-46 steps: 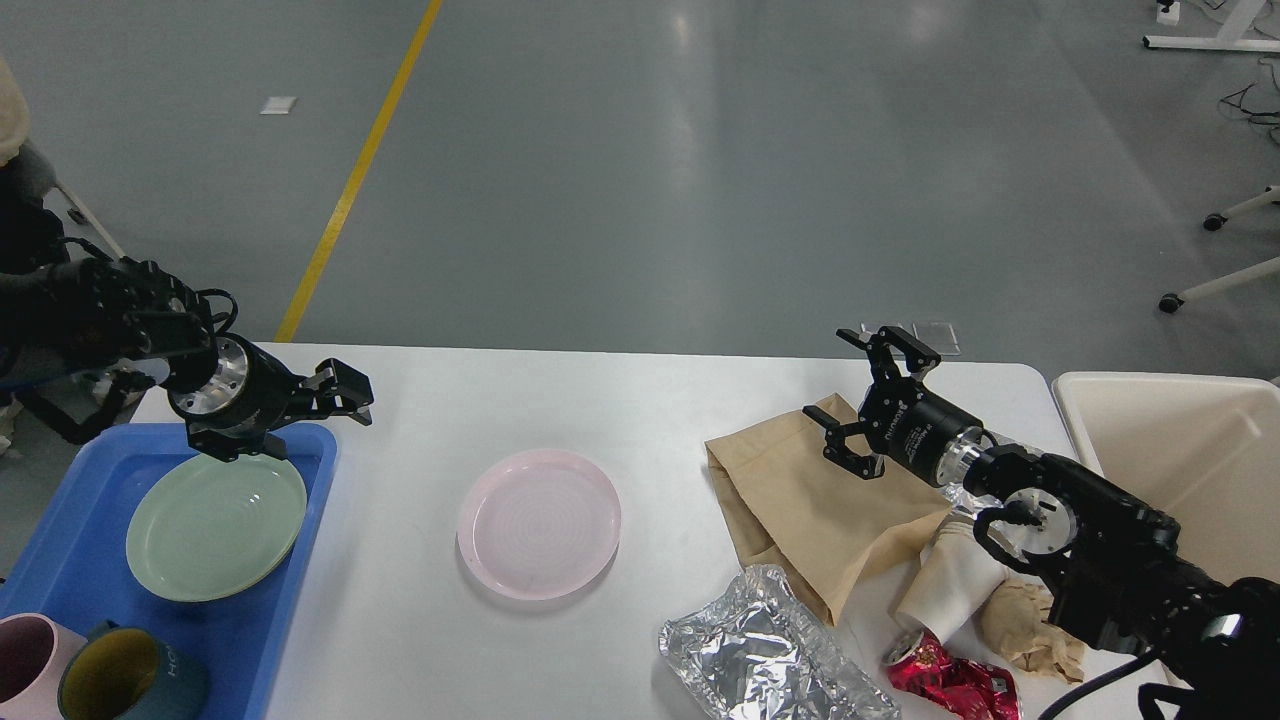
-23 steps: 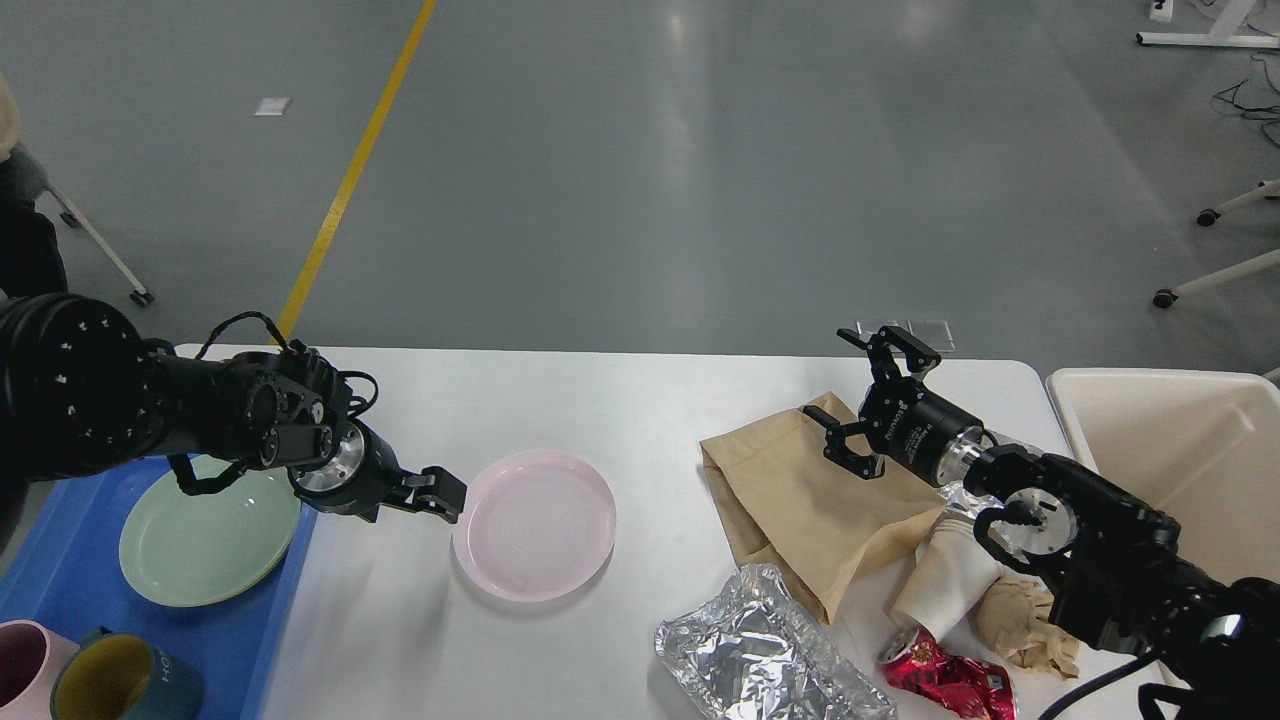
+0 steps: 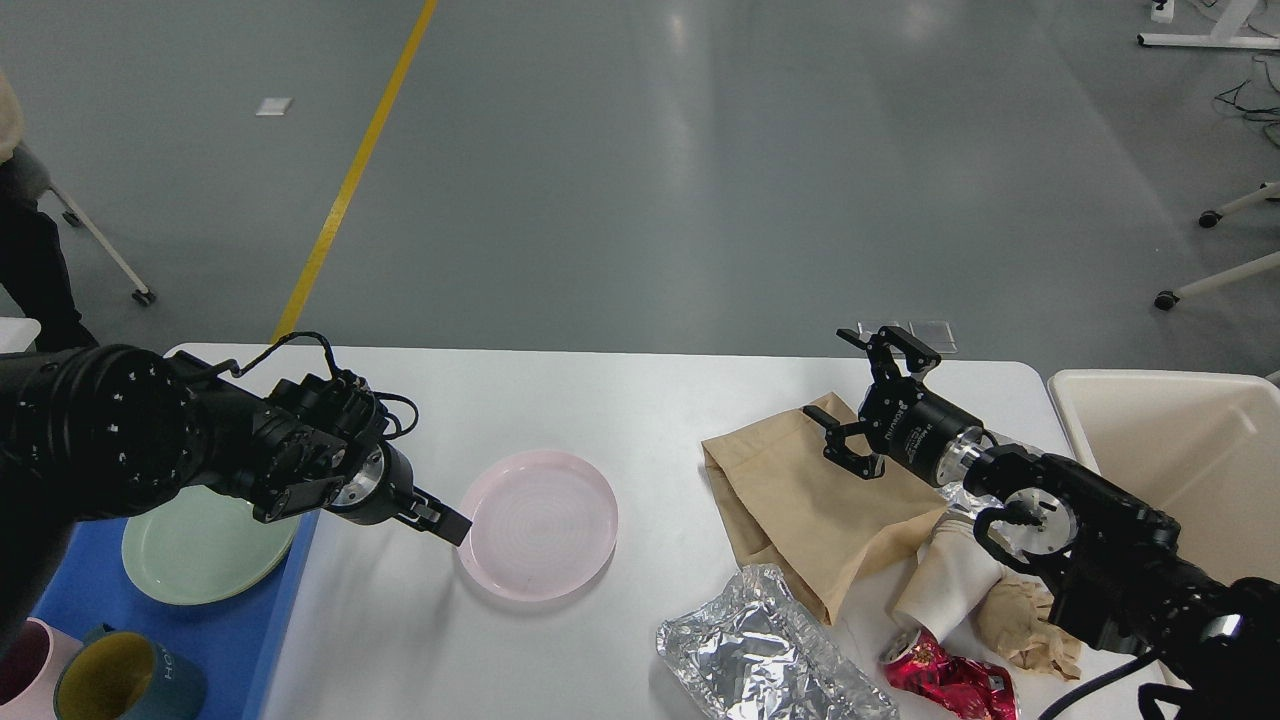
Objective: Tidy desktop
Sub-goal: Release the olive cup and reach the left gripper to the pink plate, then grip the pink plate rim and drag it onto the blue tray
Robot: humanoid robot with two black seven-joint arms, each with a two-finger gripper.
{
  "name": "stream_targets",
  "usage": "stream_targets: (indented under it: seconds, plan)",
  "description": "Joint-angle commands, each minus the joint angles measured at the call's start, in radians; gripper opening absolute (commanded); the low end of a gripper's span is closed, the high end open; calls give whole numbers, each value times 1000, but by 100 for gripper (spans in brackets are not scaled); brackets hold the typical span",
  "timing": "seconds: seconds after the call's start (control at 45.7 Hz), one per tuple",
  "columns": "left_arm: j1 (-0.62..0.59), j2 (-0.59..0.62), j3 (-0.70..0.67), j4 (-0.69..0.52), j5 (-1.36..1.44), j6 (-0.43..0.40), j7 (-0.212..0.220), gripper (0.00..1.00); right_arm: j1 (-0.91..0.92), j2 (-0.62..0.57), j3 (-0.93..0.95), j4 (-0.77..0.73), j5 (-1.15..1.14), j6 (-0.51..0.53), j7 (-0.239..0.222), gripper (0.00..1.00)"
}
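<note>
My left gripper (image 3: 448, 523) sits at the left rim of the pink plate (image 3: 540, 523), low over the worktop (image 3: 600, 410); its fingers (image 3: 452, 527) look dark and end-on, so I cannot tell whether they are apart or together, or whether they touch the rim. My right gripper (image 3: 868, 400) hovers over the far end of the brown paper bag (image 3: 800, 510), right of the plate, with its fingers (image 3: 850, 455) spread apart and nothing between them.

The plate lies flat near the middle of the worktop. Left of it a blue tray (image 3: 290, 570) overlaps the worktop's edge, holding a green plate (image 3: 190, 550) and, nearer me, two mugs: one pink (image 3: 25, 675), one dark with a yellow inside (image 3: 110, 680). Right of the plate, the bag lies flat; nearer me are crumpled foil (image 3: 770, 660), a crushed red can (image 3: 945, 680), a white paper cup (image 3: 945, 585) on its side and a wad of brown paper (image 3: 1020, 620). A cream bin (image 3: 1170, 450) stands beyond the worktop's right end.
</note>
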Motion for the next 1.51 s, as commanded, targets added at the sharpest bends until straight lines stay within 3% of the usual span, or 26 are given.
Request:
stream_targets:
  seconds: [0.0,0.153,0.569,0.634,0.7,1.006,1.138,1.181,1.488]
  plan:
    - [31,2,-30,24,-41,1,2,96,0,0,-1,0,0,0,0,100]
    - [74,0,-36,89,-98,0,5,96,0,0,0,0,0,0,-2,100]
    - [126,-1,-69,109,-121,53,6,88,0,0,0,0,0,0,0,100]
    - [126,-1,-67,107,-138,49,5,81,0,0,-1,0,0,0,0,100]
    - [126,-3,-69,107,-143,38,5,65,0,0,0,0,0,0,0,100]
    - [121,-1,-67,107,-144,-57,2,21,0,0,-1,0,0,0,0,100]
    - [121,0,-65,107,-144,-97,0,10,0,0,0,0,0,0,0,100]
    - [121,0,-61,106,-144,-111,0,2,0,0,0,0,0,0,0,100]
    - [103,12,-56,106,-144,-152,-1,0,0,0,0,0,0,0,0,100]
